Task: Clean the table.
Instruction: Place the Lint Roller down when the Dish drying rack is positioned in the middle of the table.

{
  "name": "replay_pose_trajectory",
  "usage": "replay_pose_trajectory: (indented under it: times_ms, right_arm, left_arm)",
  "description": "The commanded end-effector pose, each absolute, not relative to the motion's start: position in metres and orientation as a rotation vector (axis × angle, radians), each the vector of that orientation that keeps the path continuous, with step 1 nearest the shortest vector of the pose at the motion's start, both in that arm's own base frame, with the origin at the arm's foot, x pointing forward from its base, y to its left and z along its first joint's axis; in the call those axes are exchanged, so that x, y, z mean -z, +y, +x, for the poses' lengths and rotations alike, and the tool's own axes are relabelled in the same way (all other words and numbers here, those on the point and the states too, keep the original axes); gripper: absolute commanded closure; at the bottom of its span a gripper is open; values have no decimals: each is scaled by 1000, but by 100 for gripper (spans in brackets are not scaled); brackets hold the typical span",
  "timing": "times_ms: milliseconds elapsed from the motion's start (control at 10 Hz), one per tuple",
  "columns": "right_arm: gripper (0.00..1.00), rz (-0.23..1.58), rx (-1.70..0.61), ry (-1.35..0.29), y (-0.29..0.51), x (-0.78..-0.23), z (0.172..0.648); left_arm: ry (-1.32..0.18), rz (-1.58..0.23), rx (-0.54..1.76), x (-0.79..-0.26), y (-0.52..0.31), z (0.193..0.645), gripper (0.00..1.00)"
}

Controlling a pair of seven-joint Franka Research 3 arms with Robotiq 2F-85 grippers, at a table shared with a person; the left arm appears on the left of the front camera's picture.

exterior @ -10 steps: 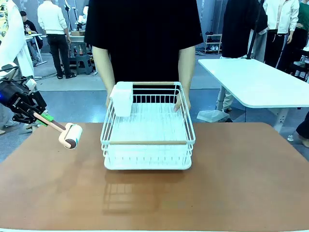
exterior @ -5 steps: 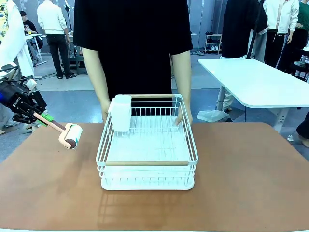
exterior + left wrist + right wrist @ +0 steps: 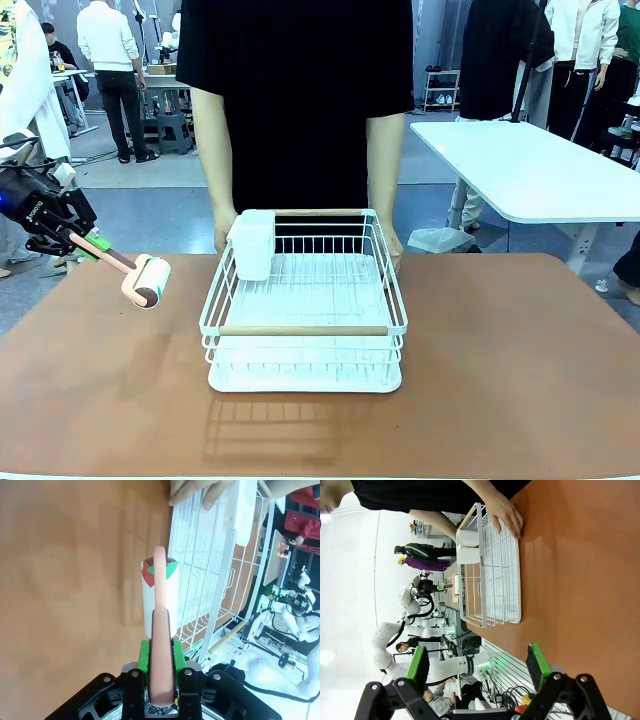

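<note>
The reddish-brown table (image 3: pixel 500 360) spreads across the front view. Over its far left edge my left gripper (image 3: pixel 90 242) is shut on the pink handle of a lint roller (image 3: pixel 146 280). In the left wrist view that gripper (image 3: pixel 161 675) clamps the handle between green pads, and the white roller head (image 3: pixel 160 592) points out over the bare table top (image 3: pixel 65 580). My right gripper (image 3: pixel 477 664) stands open above the table (image 3: pixel 580 580), with nothing between its green pads.
A white wire dish rack (image 3: pixel 305 300) with wooden handles and a white cup holder (image 3: pixel 253 243) sits mid-table. A person in black holds its far corners with both hands (image 3: pixel 505 515). A smaller white table (image 3: pixel 530 165) stands at the back right.
The person has brought the dish rack down and toward my side of the table. My left gripper and the lint roller have not moved.
</note>
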State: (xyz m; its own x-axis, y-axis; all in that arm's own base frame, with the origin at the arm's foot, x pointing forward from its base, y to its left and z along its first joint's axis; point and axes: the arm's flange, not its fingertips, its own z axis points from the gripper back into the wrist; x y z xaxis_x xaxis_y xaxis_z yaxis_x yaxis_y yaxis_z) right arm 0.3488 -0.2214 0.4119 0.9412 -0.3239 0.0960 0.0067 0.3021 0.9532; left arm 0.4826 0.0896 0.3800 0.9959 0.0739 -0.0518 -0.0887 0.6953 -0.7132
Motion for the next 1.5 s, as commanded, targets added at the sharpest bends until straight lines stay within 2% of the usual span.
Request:
replay_pose_trajectory:
  times_ms: [0,1400]
  right_arm:
    - [0,1263,212,-309,-221,-415,349]
    - [0,1263,212,-309,-221,-415,349]
  left_arm:
    - [21,-789,-91,-383,90,480,78]
    - [21,-789,-91,-383,90,480,78]
